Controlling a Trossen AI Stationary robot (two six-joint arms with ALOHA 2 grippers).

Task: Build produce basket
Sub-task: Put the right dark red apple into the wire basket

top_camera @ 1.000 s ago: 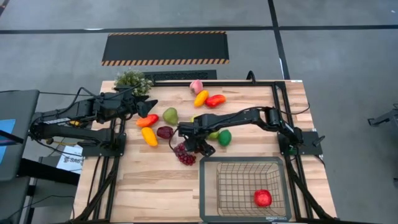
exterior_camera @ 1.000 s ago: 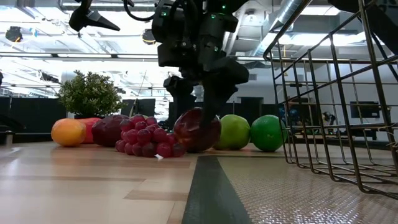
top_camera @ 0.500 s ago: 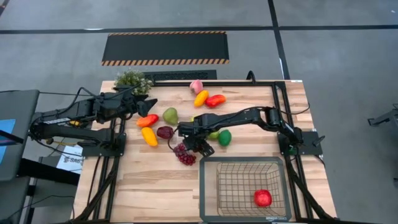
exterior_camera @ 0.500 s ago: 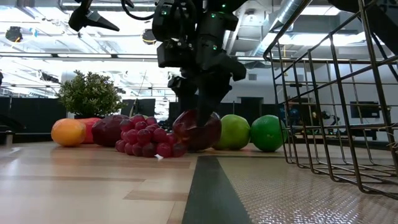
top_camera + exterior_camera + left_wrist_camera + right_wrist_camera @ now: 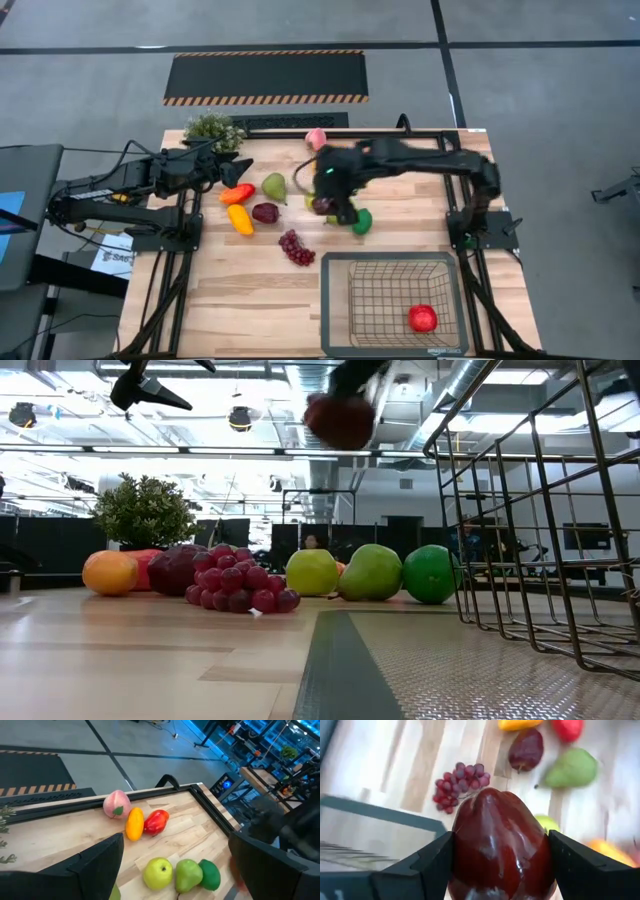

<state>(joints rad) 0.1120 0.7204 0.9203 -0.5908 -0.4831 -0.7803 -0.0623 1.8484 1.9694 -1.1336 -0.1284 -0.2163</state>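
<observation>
My right gripper (image 5: pixel 326 203) hangs high over the table's middle, shut on a dark red fruit (image 5: pixel 502 845), also seen near the top of the low view (image 5: pixel 340 418). Below it on the table lie purple grapes (image 5: pixel 296 247), a green apple (image 5: pixel 312 572), a green pear (image 5: pixel 372 572) and a lime (image 5: pixel 361 221). The wire basket (image 5: pixel 392 262) stands at the near right with one red fruit (image 5: pixel 422 318) on its floor. My left gripper (image 5: pixel 236 170) waits open at the far left, raised above the table. My right gripper pinches the dark red fruit between its two fingers (image 5: pixel 432 865), one on each of its rounded sides (image 5: pixel 462 850). The fingers slant down from above. The fruit is lifted clear, high over the table and the grapes.
At the left lie another green pear (image 5: pixel 273 186), a dark red fruit (image 5: pixel 265 212), a red-orange pepper (image 5: pixel 236 194) and a yellow one (image 5: pixel 240 219). A peach (image 5: pixel 116 803), a yellow pepper (image 5: pixel 134 824) and a red pepper (image 5: pixel 156 821) lie near the far edge, beside a potted plant (image 5: pixel 213 128).
My right gripper stood low around the dark red fruit beside the grapes. It has risen fast with the fruit, drifting toward the table's far edge and rolling. The fruit is now lifted clear, which uncovers the green apple behind it. The grapes stayed put.
</observation>
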